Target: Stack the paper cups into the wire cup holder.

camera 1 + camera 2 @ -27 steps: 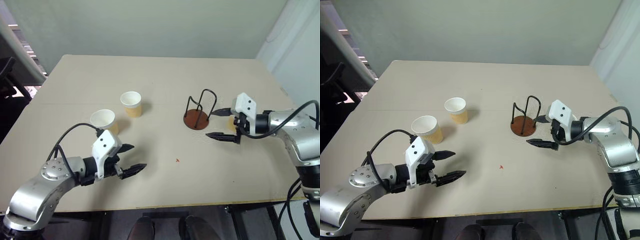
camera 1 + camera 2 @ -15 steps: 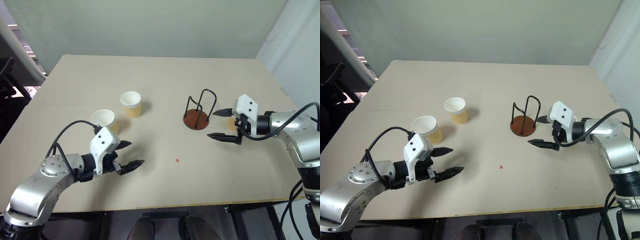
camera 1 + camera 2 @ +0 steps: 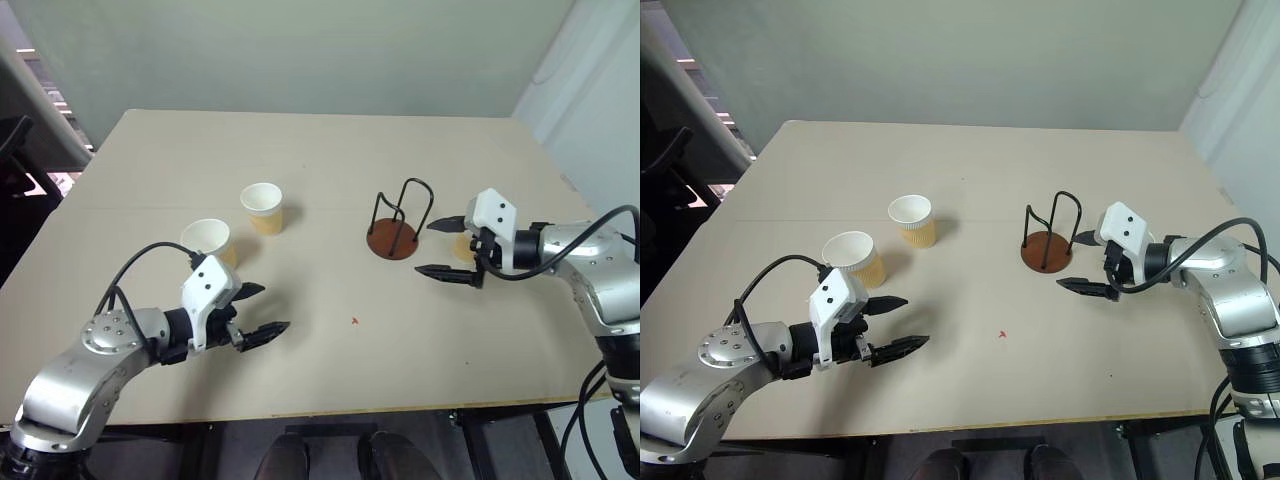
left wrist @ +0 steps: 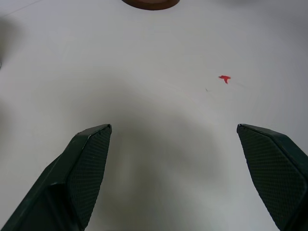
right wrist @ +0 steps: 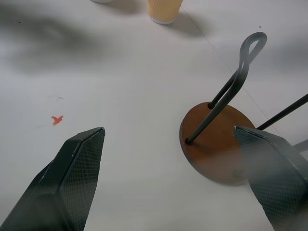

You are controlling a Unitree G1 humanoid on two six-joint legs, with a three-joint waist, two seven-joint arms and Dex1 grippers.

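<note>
Still at the start, no cup picked up yet, both sets of jaws wide apart and empty, wire cup holder bare; next, reaching the right gripper toward the paper cup beside the wire holder and closing on it.

The left gripper has its two black, finely textured fingers spread wide apart, one rising at each lower corner, with nothing between them — just bare pale table. A soft shadow lies on the surface between and ahead of the fingers. Further out, a small red mark sits on the tabletop, nearer one finger's side. At the far edge, a sliver of the wire cup holder peeks in — only the curved rim of its rust-brown base.
</note>
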